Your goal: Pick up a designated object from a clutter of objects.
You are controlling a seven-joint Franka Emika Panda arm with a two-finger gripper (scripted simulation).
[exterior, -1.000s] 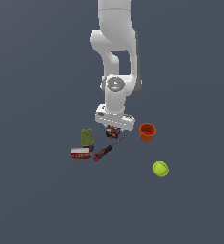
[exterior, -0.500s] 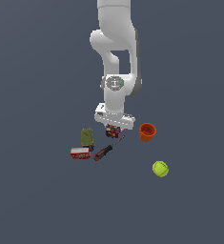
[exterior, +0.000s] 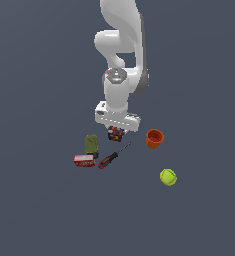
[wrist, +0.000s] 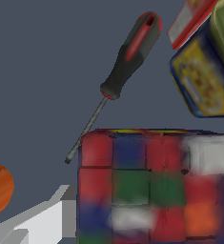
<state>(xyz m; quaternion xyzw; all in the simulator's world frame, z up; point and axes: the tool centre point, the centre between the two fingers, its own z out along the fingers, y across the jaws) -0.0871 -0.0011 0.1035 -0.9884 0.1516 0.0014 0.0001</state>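
Plain dark grey counter point(exterior: 39, 210), featureless backdrop. Puzzle cube point(exterior: 115, 134) is held between the fingers point(exterior: 117, 131). Screwdriver point(wrist: 118, 76) just beside.

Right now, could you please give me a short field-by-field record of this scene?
target: puzzle cube, held in the gripper
gripper state: closed on the cube
screwdriver: lying flat, shaft tip near the cube
can: upright, toward the exterior view's left of the cube
red box: in front of the can
orange cup: toward the exterior view's right of the cube
tennis ball: apart from the rest
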